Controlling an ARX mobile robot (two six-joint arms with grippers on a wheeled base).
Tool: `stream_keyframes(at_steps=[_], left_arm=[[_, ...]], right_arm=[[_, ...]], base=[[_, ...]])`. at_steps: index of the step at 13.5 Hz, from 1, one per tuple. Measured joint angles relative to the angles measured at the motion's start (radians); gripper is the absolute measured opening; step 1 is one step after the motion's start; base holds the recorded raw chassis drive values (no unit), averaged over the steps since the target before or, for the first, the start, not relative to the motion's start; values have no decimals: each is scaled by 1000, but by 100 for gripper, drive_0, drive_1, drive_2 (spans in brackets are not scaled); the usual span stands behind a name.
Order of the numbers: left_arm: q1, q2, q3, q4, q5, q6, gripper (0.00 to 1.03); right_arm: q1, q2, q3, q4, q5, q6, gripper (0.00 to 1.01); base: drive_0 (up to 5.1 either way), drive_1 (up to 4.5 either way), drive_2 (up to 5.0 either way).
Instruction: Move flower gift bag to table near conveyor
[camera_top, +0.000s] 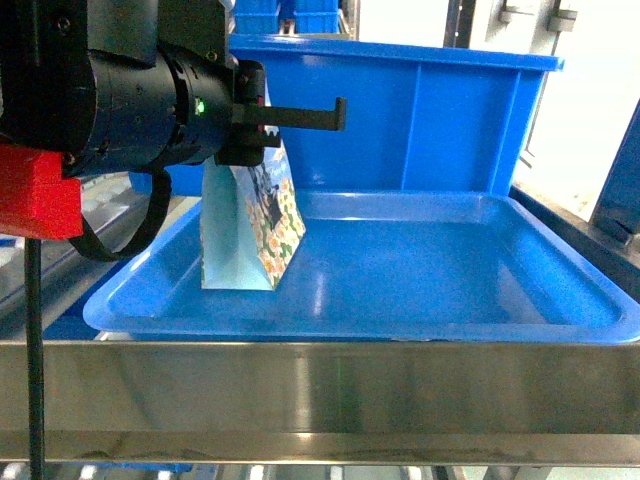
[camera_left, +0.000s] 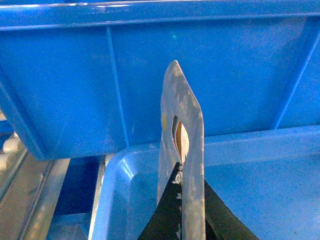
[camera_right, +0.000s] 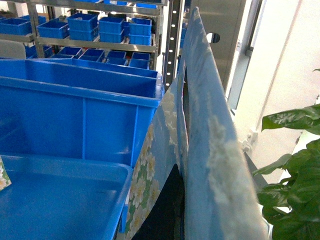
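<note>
A flower gift bag (camera_top: 250, 230) stands at the left end of a shallow blue tray (camera_top: 350, 325). My left gripper (camera_top: 320, 118) is shut on its top edge, and in the left wrist view that bag (camera_left: 187, 150) appears edge-on between the black fingers (camera_left: 167, 215). A second flower gift bag (camera_right: 200, 125) fills the right wrist view, just right of the tray (camera_right: 75, 170), with my right gripper (camera_right: 175, 210) shut on it. The right gripper is out of the head view. Small white conveyor rollers (camera_left: 9, 150) show left of the tray. The table is out of view.
A deep blue bin (camera_top: 450, 120) stands right behind the tray. A shiny steel rail (camera_top: 300, 385) crosses in front of it. Shelves of blue bins (camera_right: 100, 30) stand far back, and a leafy plant (camera_right: 295, 165) is on the right.
</note>
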Motion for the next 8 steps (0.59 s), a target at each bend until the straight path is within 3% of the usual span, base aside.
stream_keyframes(at_steps=[4,8], left_arm=[[-1,-93,-95,110,-23,68,2],[77,-273,-208,317,39,162,2]], right_arm=[[0,0,0,0,0,0,2],[0,0,0,0,0,0,2]], base=[[0,0,0],[0,0,0]])
